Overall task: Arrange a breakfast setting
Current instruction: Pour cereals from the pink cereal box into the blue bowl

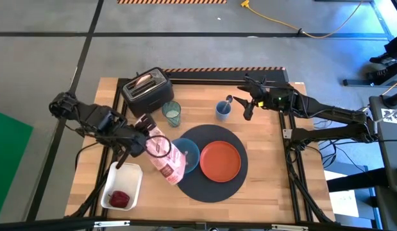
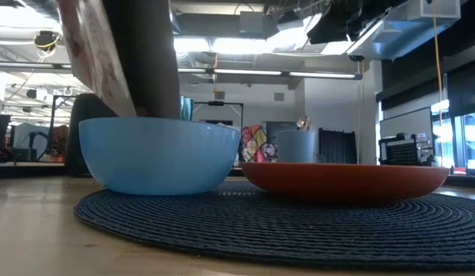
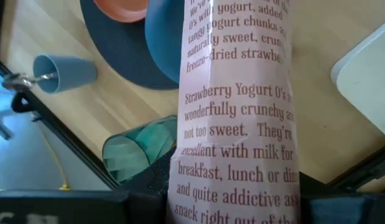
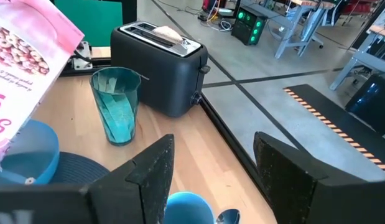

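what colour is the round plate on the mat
Orange; the round plate on the dark woven mat shows best from the high view.

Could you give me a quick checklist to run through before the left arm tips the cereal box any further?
1. Left hand shut on the cereal box: ok.
2. Box mouth over the bowl: ok in the high view; the opening itself is hidden.
3. Bowl on the mat, beside the plate: ok.
4. Tumbler upright, apart from the tilted box: ok.
5. Right hand open, over the blue cup and spoon, away from the pour: ok.
6. Bowl's contents: cannot tell.
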